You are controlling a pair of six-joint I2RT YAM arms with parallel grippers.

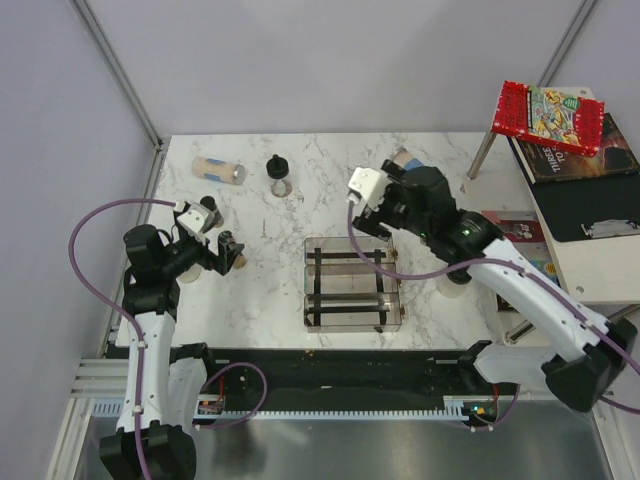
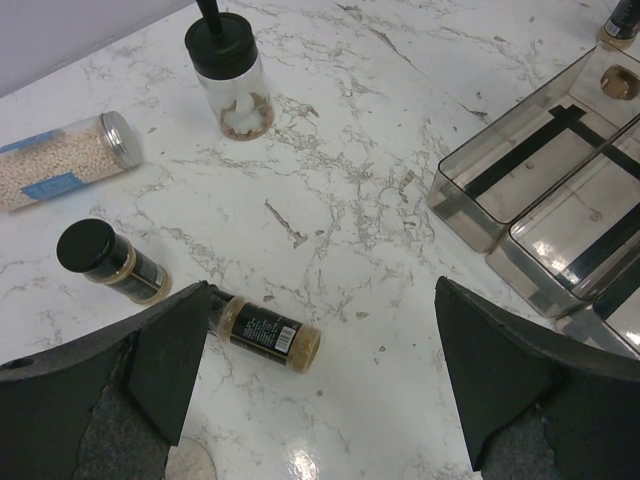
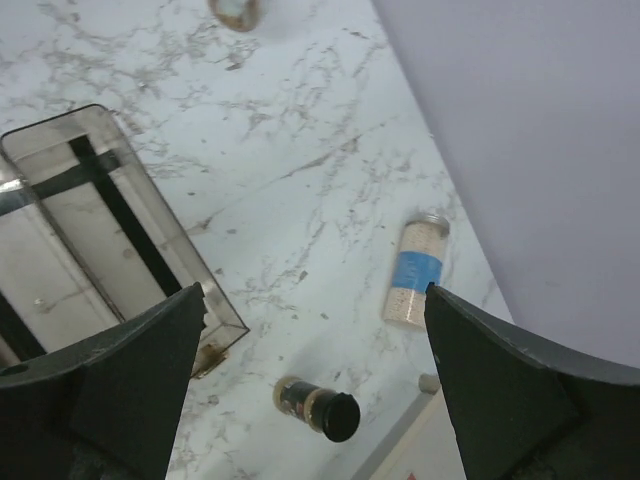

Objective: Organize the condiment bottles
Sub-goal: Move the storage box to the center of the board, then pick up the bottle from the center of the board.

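Observation:
My left gripper (image 2: 320, 370) (image 1: 226, 250) hangs open over the table's left side. A brown spice bottle (image 2: 265, 332) (image 1: 240, 262) lies just inside its left finger, not gripped. A second spice bottle (image 2: 110, 262) stands further left. Beyond them are a black-lidded jar (image 2: 232, 85) (image 1: 280, 175) and a beige-filled, blue-labelled bottle (image 2: 65, 160) (image 1: 218, 170) lying on its side. My right gripper (image 3: 315, 370) (image 1: 378, 205) is open above a dark-capped spice bottle (image 3: 318, 408). Another blue-labelled bottle (image 3: 415, 272) (image 1: 405, 160) lies near the back wall.
The clear three-compartment rack (image 1: 352, 283) (image 2: 560, 190) (image 3: 100, 230) sits at the table's centre front with nothing in it. Books and a red box (image 1: 550, 115) are stacked off the table's right side. Walls close in the back and left edges.

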